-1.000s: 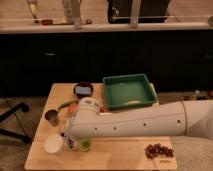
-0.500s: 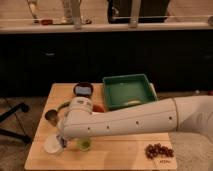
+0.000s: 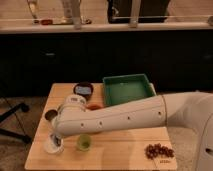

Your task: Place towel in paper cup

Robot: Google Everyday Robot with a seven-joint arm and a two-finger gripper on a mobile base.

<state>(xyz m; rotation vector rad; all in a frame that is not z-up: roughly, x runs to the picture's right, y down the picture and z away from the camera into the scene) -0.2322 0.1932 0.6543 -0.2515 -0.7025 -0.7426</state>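
Note:
A white paper cup (image 3: 51, 147) stands at the front left corner of the wooden table (image 3: 120, 150). My white arm (image 3: 125, 119) reaches in from the right across the table. The gripper (image 3: 56, 140) at its end hangs right over the paper cup and partly hides it. The towel does not show; the arm and wrist cover the space above the cup.
A small green cup (image 3: 83, 143) stands just right of the paper cup. A green tray (image 3: 127, 89) and a dark bowl (image 3: 83, 89) sit at the back. A dark can (image 3: 50, 115) is at the left edge, an orange item (image 3: 93, 106) near the arm, grapes (image 3: 159, 150) front right.
The arm's end has swung left, from above the green cup to over the white paper cup.

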